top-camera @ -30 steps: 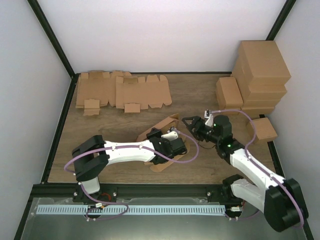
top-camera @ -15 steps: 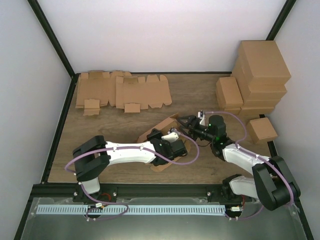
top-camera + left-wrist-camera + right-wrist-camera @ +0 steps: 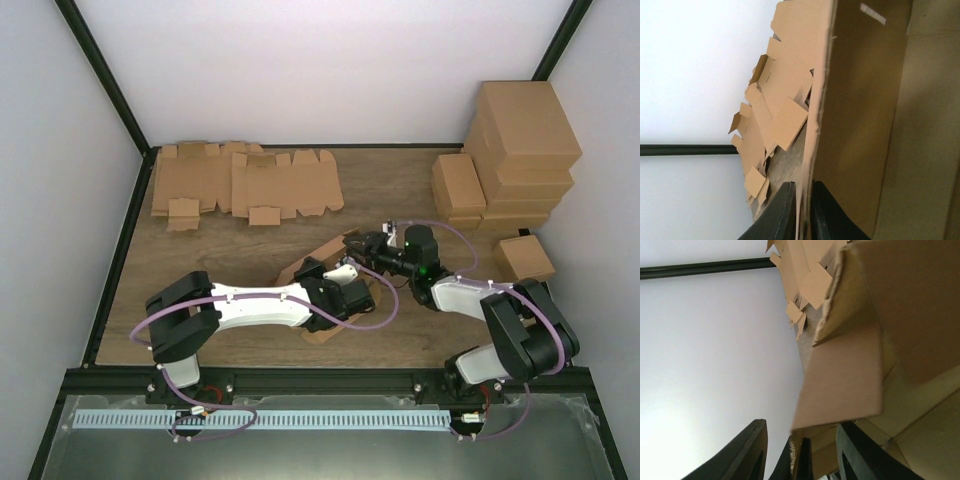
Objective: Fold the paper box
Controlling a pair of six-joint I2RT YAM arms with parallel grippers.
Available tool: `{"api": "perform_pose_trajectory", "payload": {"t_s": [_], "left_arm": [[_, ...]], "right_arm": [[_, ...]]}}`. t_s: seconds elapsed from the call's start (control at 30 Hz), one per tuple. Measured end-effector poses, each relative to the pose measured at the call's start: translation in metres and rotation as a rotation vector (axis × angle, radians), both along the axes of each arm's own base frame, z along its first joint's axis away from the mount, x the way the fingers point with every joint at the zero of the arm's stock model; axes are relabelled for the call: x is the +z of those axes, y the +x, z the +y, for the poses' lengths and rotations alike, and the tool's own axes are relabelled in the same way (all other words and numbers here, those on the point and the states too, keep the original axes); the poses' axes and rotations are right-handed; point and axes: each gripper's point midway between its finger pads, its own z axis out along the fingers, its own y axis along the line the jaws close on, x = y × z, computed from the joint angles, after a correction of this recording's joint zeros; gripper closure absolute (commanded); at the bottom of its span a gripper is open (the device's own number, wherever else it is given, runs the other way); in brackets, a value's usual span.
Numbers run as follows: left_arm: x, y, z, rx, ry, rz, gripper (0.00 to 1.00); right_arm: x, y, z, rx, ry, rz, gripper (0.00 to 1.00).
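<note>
Easing its pinch, the left gripper [image 3: 801,187] has its two dark fingers [image 3: 782,215] nearly together, with only the raw edge of a raised wall of the paper box [image 3: 860,125] between them. That wall stands upright in the grip, the box floor falling away to its right.

Over to the right gripper [image 3: 802,425]: about half open and closing, an edge of the box's cardboard between its fingers. A loose end flap [image 3: 842,382] hangs just above the gap between the fingers, and I cannot tell whether either one touches it.

From above, the half-formed box sits mid-table between the two grippers, right on the bare wooden table [image 3: 400,190].

My read on handling: thin cardboard, very light, stiff across a panel but willing to hinge at its creases (and quick to spring back if let go). It will skate on the wood unless one side is pinned. Best hold is on a wall edge close to a crease, with the flap pushed flat on its face, not at its torn-looking corner.

Further out, flat blanks [image 3: 245,180] lie spread at the far left and finished boxes [image 3: 520,140] are stacked at the far right.

Writing? None that I can read; no print or labels on any of it.
</note>
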Motion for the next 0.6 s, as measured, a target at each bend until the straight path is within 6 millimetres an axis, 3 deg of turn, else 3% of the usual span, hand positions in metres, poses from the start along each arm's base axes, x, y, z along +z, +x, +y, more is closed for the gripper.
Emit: {"api": "perform_pose_trajectory", "payload": {"t_s": [0.13, 0.27, 0.4, 0.6], "left_arm": [[-0.005, -0.003, -0.003, -0.014, -0.010, 0.030, 0.73], [-0.008, -0.012, -0.010, -0.050, -0.043, 0.090, 0.53], [0.000, -0.022, -0.016, -0.090, -0.138, 0.174, 0.36], [0.024, -0.042, -0.033, -0.163, -0.342, 0.314, 0.25]], "right_arm": [[-0.001, 0.002, 0.004, 0.010, 0.013, 0.018, 0.78], [0.005, 0.004, 0.006, 0.016, 0.019, -0.002, 0.84], [0.010, 0.008, 0.009, 0.024, 0.016, -0.027, 0.87], [0.002, 0.010, 0.010, 0.035, -0.004, -0.028, 0.88]]}}
